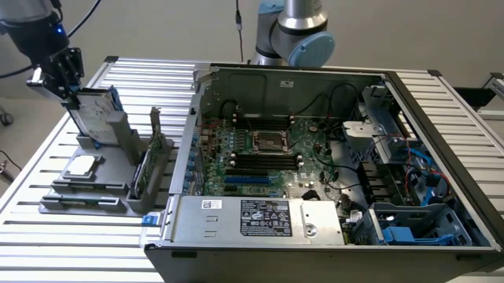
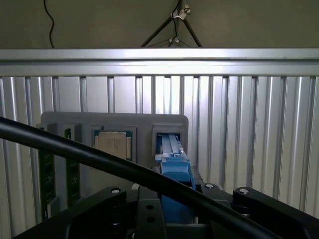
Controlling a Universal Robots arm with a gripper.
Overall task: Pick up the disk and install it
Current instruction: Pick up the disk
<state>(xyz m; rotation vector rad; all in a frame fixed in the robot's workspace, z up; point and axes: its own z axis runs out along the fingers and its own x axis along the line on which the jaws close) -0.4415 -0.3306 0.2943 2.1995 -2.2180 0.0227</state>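
Observation:
The disk (image 1: 96, 121), a silver-grey drive with a white label in a blue bracket, stands upright at the back of the grey holder (image 1: 87, 191) on the exterior view's left. My gripper (image 1: 71, 94) reaches down onto its upper edge and is shut on it. Whether the disk's lower end still rests in the holder's slot I cannot tell. In the wrist view the disk's blue bracket edge (image 2: 175, 174) runs between the black finger bases toward the slot of the grey holder (image 2: 114, 122).
An open computer case (image 1: 315, 177) lies on the slatted metal table (image 1: 47, 236), with blue drive bays (image 1: 417, 227) at its near right corner. The holder also carries a square silver chip (image 1: 82, 167) and upright green cards (image 1: 151, 159). A black cable (image 2: 99, 162) crosses the wrist view.

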